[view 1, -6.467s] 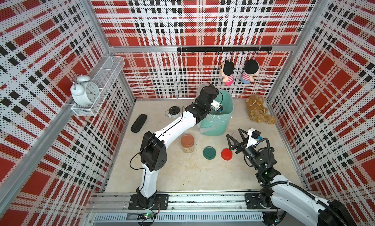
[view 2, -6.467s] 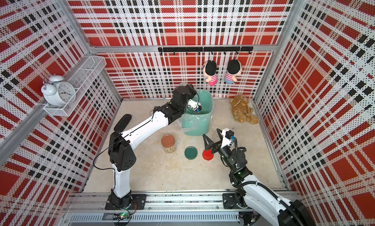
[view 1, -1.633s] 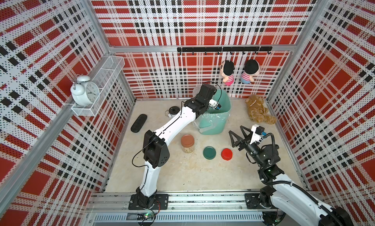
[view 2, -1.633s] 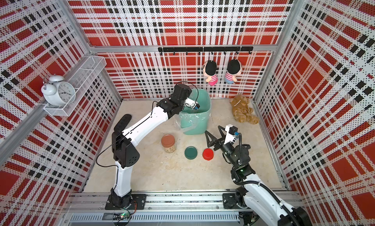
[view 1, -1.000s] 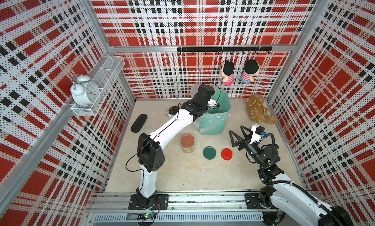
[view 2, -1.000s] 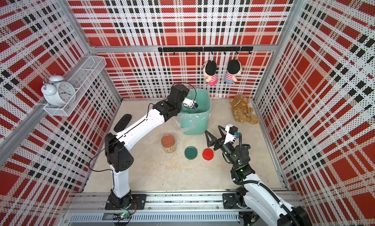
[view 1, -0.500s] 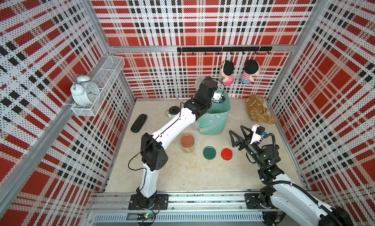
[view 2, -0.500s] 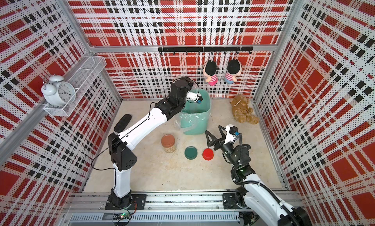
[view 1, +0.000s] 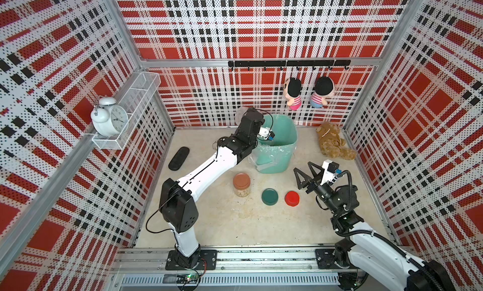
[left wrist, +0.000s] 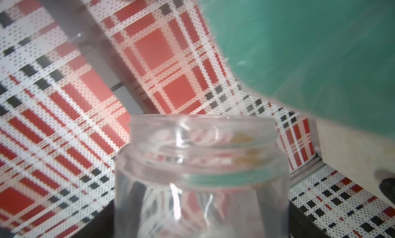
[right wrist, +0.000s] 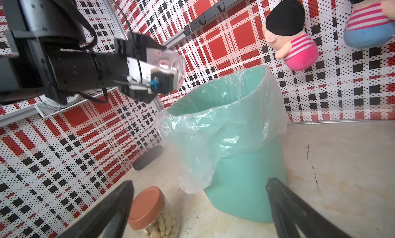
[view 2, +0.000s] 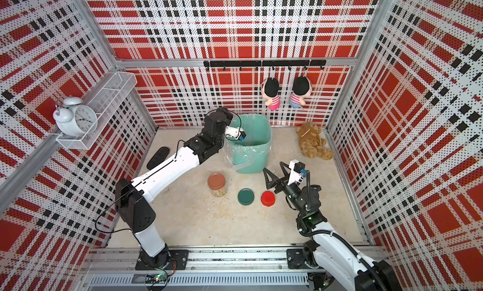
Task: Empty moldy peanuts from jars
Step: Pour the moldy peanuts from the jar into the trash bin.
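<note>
Two arms working around one teal bin [view 1: 283,160] with a clear plastic liner, so I'll place everything off that. The left gripper [right wrist: 158,59] is up above the bin's rim, on the side nearest its own arm. It's clamped around a clear jar [left wrist: 201,172] with no lid. The jar is tipped roughly sideways with its mouth out to the left of the bin's opening. It looks pretty much empty; there are some tan smudges through the glass I can't make out.

The right gripper [view 1: 303,169] hangs just off the bin's front corner with its jaws spread wide and nothing between them. A brown-lidded jar [view 1: 241,183] stands upright in front of the bin, capped. The green lid [view 1: 270,196] and red lid [view 1: 292,198] lie side by side a bit further out front. Pale peanuts [right wrist: 162,225] sit inside the capped jar.
</note>
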You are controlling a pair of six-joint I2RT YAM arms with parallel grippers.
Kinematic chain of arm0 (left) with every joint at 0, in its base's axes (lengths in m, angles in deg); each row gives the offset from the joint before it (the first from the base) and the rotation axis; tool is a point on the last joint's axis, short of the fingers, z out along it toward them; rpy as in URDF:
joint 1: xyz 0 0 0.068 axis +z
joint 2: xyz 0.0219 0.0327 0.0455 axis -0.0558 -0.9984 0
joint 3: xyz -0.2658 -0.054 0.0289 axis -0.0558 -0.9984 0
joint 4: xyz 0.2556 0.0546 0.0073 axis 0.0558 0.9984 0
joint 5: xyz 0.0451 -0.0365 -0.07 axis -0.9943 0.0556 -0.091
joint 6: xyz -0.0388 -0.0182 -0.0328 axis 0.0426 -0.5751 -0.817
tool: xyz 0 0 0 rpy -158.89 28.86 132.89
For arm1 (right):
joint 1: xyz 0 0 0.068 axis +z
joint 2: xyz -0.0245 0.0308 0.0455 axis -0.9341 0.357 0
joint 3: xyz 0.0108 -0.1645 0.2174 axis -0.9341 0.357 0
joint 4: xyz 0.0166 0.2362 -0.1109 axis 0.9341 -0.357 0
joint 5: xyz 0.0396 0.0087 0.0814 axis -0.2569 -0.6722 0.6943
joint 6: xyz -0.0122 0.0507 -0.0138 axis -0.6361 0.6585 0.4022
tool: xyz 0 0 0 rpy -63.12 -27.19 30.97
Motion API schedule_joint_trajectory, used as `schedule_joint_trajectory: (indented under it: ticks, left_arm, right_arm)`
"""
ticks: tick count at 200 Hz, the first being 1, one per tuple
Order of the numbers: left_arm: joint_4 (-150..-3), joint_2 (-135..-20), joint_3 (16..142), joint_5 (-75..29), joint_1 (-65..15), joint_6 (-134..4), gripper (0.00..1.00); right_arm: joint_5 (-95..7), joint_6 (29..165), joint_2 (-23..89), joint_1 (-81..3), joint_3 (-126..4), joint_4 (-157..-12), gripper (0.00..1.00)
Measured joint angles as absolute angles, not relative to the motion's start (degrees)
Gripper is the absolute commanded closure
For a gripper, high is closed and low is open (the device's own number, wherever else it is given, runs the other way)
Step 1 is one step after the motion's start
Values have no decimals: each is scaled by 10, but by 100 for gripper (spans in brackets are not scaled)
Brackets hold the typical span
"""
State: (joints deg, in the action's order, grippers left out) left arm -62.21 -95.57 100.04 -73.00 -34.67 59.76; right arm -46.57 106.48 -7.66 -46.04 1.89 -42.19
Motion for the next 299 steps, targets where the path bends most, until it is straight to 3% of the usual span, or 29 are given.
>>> schedule_joint_trajectory:
  ticks: [33,99,160,193,254,280,299]
  left_arm:
    - [-614,-965,1013,-721,-348,586,100]
    - [-588,-1021,1194,-726,-353,621,100]
    - [-603,-980,1012,-760,-354,595,100]
    - [-598,-990,1039,-758,-351,606,100]
    - [-583,-1057,1203,-758,-353,659,100]
    - [-600,-1042,1187,-760,-355,675,100]
    - [-617,-1014,1110,-763,-357,690,100]
  right_arm:
    - [-466,1064,-82,-461,19,-423,0]
    - [-466,1070,-83,-461,20,-416,0]
    - [-466,1071,-87,-461,24,-417,0]
    - [-470,1064,-106,-461,24,-430,0]
    - [-468,1067,-88,-461,24,-423,0]
    - [-467,1068,-85,-461,24,-422,0]
    - [-467,1070,-85,-461,24,-421,0]
